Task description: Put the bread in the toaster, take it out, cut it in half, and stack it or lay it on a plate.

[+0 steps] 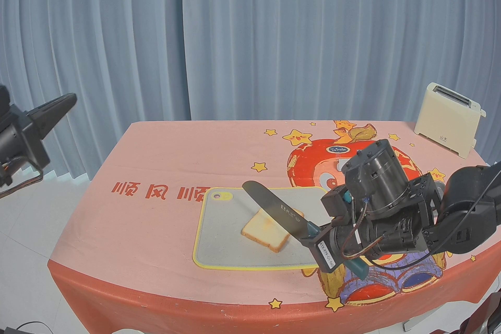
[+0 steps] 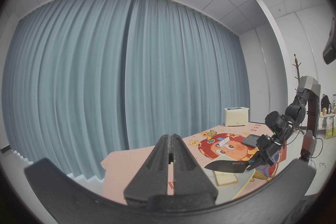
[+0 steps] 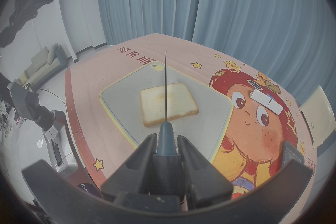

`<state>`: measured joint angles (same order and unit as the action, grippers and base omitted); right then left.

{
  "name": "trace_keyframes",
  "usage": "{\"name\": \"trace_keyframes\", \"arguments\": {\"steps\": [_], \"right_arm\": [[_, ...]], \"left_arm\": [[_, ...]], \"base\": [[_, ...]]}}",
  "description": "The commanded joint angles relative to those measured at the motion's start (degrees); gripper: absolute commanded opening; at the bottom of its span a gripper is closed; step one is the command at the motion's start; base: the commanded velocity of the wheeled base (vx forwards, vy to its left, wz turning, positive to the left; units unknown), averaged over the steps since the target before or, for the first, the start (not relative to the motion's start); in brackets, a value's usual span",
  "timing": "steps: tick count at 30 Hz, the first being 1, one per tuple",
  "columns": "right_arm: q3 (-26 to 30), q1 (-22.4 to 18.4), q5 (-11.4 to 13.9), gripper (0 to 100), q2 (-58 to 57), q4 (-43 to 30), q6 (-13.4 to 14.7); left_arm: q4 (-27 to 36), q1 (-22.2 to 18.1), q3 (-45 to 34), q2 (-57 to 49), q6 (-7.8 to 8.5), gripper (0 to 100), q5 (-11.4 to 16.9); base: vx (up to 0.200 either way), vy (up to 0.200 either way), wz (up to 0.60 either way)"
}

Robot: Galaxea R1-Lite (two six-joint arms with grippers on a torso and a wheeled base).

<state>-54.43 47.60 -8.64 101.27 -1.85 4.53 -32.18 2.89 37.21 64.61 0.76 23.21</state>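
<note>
We are clamping our right gripper (image 1: 319,242) on the teal handle of the knife (image 1: 271,207), fingers closed tight around it. The blade is pointing far-left and crossing over the middle of the bread (image 1: 265,235); we cannot tell whether it is touching the slice. The bread is lying whole and flat on the cutting board (image 1: 224,241), just left of the gripper, on the near part of the table (image 1: 151,225). Our left gripper (image 2: 171,146) is hanging off the table's left side, well apart, fingers pressed together, holding nothing. The toaster (image 1: 449,118) is sitting at the far right corner.
</note>
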Motion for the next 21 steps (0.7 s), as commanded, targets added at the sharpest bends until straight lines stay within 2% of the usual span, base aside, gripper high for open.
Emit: {"name": "trace_keyframes", "arguments": {"steps": [1, 2, 4, 6, 9, 12, 13, 16, 21], "right_arm": [[0.03, 0.12, 0.03, 0, 0.25, 0.1, 0.04], [0.03, 0.12, 0.03, 0, 0.33, 0.1, 0.04], [0.03, 0.12, 0.03, 0, 0.33, 0.1, 0.04], [0.03, 0.12, 0.03, 0, 0.33, 0.01, 0.04], [0.03, 0.12, 0.03, 0, 0.25, -0.17, 0.04], [0.03, 0.12, 0.03, 0, 0.16, -0.26, 0.04], [0.03, 0.03, 0.03, 0, 0.07, -0.43, 0.04], [0.03, 0.03, 0.03, 0, 0.25, -0.52, 0.04], [0.11, 0.12, -0.06, 0, 0.16, -0.52, 0.04]], "left_arm": [[-0.34, 4.49, 4.63, 12.38, 0.39, 0, -0.62], [-0.34, 5.2, 5.51, 14.58, 0.47, 0, -1.85], [-0.42, 6.69, 7.18, 17.13, 0.83, 0, -1.94], [-1.83, 11.35, 10.26, 20.73, 1.44, 0, -1.85], [-5.79, 16.71, 13.07, 24.95, 0.83, 0, -2.12], [-7.72, 18.2, 14.12, 26.71, 0.65, 0, -1.94], [-9.65, 20.14, 16.06, 31.1, 0.65, 0, -1.77], [-11.76, 22.69, 17.81, 35.15, 0.56, 0, -1.85], [-14.66, 24.71, 17.64, 38.49, -0.23, 0, -1.68]], "base": [[0.0, 0.0, 0.0], [0.0, 0.0, 0.0], [0.0, 0.0, 0.0], [0.0, 0.0, 0.0], [0.0, 0.0, 0.0], [0.0, 0.0, 0.0], [0.0, 0.0, 0.0], [0.0, 0.0, 0.0], [0.0, 0.0, 0.0]]}}
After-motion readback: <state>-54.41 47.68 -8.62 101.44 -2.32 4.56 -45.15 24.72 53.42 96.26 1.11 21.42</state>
